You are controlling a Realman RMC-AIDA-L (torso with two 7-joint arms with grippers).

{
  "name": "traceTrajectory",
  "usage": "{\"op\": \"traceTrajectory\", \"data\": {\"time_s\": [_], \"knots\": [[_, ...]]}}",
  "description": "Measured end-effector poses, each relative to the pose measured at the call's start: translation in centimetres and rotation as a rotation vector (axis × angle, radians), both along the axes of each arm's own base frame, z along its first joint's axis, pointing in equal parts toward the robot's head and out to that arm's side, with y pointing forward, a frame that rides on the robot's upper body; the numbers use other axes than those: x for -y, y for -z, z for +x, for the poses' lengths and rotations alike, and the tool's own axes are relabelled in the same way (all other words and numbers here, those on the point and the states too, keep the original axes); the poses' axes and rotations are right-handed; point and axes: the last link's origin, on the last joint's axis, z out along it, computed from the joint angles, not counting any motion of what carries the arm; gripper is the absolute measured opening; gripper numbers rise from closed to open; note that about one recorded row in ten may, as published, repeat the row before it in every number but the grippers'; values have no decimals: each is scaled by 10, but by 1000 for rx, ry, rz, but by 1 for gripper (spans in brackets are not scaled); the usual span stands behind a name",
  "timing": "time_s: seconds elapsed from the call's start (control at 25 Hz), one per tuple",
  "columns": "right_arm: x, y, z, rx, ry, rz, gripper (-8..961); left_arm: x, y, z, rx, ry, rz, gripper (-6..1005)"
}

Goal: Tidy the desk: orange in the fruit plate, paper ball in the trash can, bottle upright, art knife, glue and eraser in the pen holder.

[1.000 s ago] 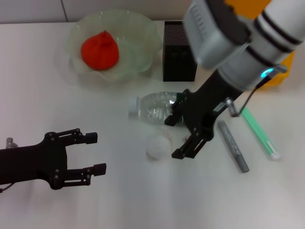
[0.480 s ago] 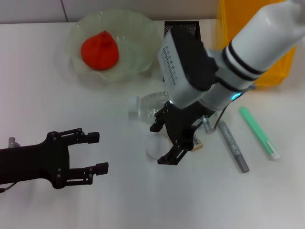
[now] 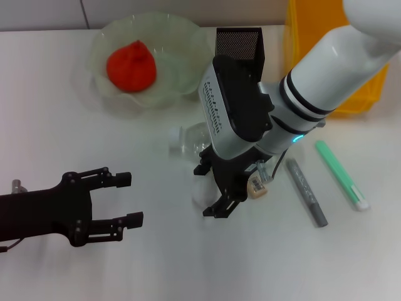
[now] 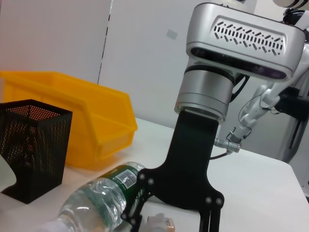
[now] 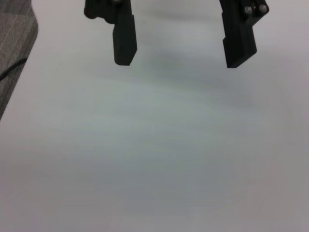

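Observation:
The orange [image 3: 130, 64] lies in the pale fruit plate [image 3: 100, 39] at the back left. In front of the black mesh pen holder [image 3: 238, 41] [image 4: 33, 141], the bottle [image 3: 185, 139] [image 4: 96, 203] lies on its side, mostly hidden by my right arm. My right gripper [image 3: 208, 192] [image 5: 181, 46] is open, its fingers straddling the white paper ball [image 3: 200, 194]. Close to the right of that gripper sits the small tan eraser [image 3: 257, 187]. The grey art knife [image 3: 306, 191] and green glue [image 3: 341, 174] lie farther right. My left gripper [image 3: 128, 199] is open at the front left.
A yellow bin [image 3: 302, 28] [image 4: 87, 111] stands at the back right beside the pen holder. My right forearm [image 3: 313, 81] reaches over the table from the right, covering part of the bin.
My right arm has swung left and down, so its open fingers now stand around the paper ball and the arm hides more of the bottle. The left arm has stayed put.

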Motion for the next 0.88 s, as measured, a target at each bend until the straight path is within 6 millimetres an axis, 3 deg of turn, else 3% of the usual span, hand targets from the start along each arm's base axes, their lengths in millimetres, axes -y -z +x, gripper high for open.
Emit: {"op": "traceTrajectory", "data": {"time_s": [0.28, 0.4, 0.48, 0.52, 0.6, 0.68, 0.72, 0.76, 0.88], "knots": [[3, -2, -3, -29, 32, -10, 748, -2, -1, 0, 2, -1, 8, 775], [1, -13, -10, -51, 77, -2, 627, -2, -2, 0, 1, -1, 9, 774], [-3, -27, -16, -73, 118, 13, 546, -2, -2, 0, 2, -1, 10, 773], [-11, -48, -23, -114, 167, 38, 506, -2, -2, 0, 2, -1, 10, 773], [-14, -58, -26, -141, 191, 47, 490, -2, -2, 0, 2, -1, 10, 772], [-23, -86, -33, -223, 246, 91, 474, -2, -2, 0, 2, -1, 10, 772], [-34, -116, -35, -310, 302, 154, 466, -2, -2, 0, 2, 0, 9, 771], [-34, -116, -35, -310, 302, 154, 466, -2, -2, 0, 2, 0, 9, 771], [-50, -151, -29, -410, 366, 263, 466, -2, -2, 1, 3, 0, 9, 770]]}}
